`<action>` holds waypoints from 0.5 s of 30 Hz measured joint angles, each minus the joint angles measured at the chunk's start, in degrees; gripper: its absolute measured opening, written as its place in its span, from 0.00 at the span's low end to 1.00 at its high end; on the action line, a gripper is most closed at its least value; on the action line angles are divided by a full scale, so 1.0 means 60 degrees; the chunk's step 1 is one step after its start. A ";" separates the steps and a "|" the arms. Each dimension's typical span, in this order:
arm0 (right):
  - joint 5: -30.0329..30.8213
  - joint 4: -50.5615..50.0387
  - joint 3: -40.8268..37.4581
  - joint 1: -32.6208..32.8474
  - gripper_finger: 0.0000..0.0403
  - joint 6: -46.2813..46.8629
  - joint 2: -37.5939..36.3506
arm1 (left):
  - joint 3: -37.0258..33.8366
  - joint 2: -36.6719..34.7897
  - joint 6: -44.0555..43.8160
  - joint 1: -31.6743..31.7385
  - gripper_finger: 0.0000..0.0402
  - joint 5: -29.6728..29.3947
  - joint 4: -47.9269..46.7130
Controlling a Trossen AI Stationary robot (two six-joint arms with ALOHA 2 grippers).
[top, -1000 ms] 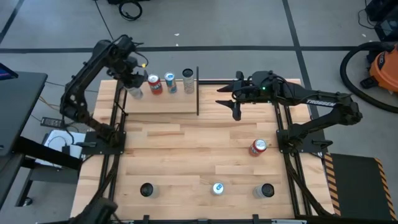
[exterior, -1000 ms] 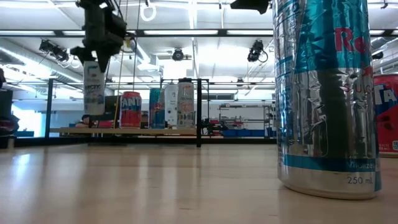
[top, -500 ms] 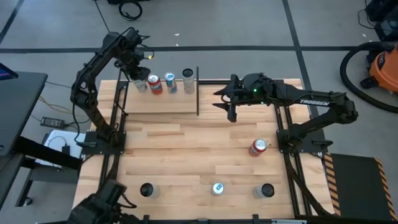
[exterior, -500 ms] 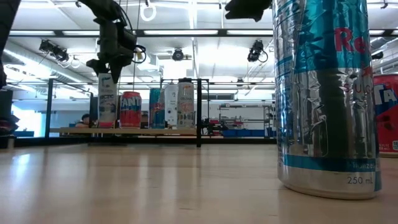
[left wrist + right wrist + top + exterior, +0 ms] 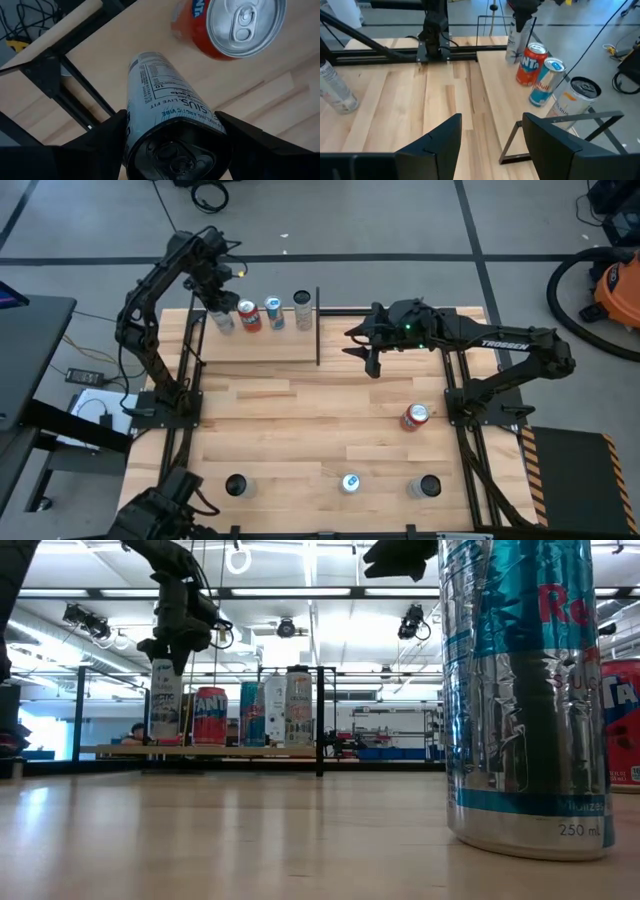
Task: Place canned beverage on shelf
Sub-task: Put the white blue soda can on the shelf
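Left gripper (image 5: 216, 302) clamped on the slim white can (image 5: 165, 698) — can upright over the shelf (image 5: 255, 345) at 9 o'clock of the Fanta can (image 5: 248, 315). Right gripper (image 5: 366, 350) hovers empty, fingers apart.

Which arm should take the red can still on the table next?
Right. The red can stands on the table's right side, close by the right arm's base; the right gripper is open, holds nothing and hovers mid-table. The left gripper is over the shelf, shut on a white can.
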 joint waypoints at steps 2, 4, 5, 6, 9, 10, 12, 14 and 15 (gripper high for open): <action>0.0000 -0.0079 0.0000 0.0000 0.54 0.0030 0.0002 | 0.0000 0.0032 0.0004 0.0004 0.68 -0.0014 0.0076; -0.0003 -0.0097 0.0000 0.0000 0.54 0.0157 0.0002 | -0.0005 0.0058 0.0004 0.0056 0.68 0.0037 0.0111; -0.0004 -0.0119 0.0000 0.0000 0.54 0.0218 0.0002 | -0.0007 0.0058 0.0004 0.0087 0.68 0.0060 0.0130; -0.0004 -0.0129 0.0000 0.0000 0.54 0.0240 0.0002 | -0.0004 0.0055 0.0004 0.0099 0.68 0.0059 0.0132; -0.0004 -0.0167 0.0000 0.0000 0.54 0.0248 0.0002 | -0.0007 0.0084 0.0007 0.0103 0.68 0.0059 0.0129; -0.0004 -0.0187 0.0000 0.0000 0.54 0.0253 0.0002 | -0.0007 0.0094 0.0010 0.0135 0.68 0.0062 0.0122; -0.0004 -0.0192 0.0000 0.0000 0.54 0.0254 0.0002 | -0.0007 0.0109 0.0011 0.0250 0.68 0.0100 0.0147; -0.0004 -0.0192 0.0000 0.0000 0.54 0.0254 0.0002 | -0.0007 0.0194 0.0012 0.0307 0.68 0.0057 0.0183; -0.0004 -0.0192 0.0000 0.0000 0.54 0.0254 0.0002 | -0.0012 0.0247 0.0061 0.0328 0.68 0.0029 0.0183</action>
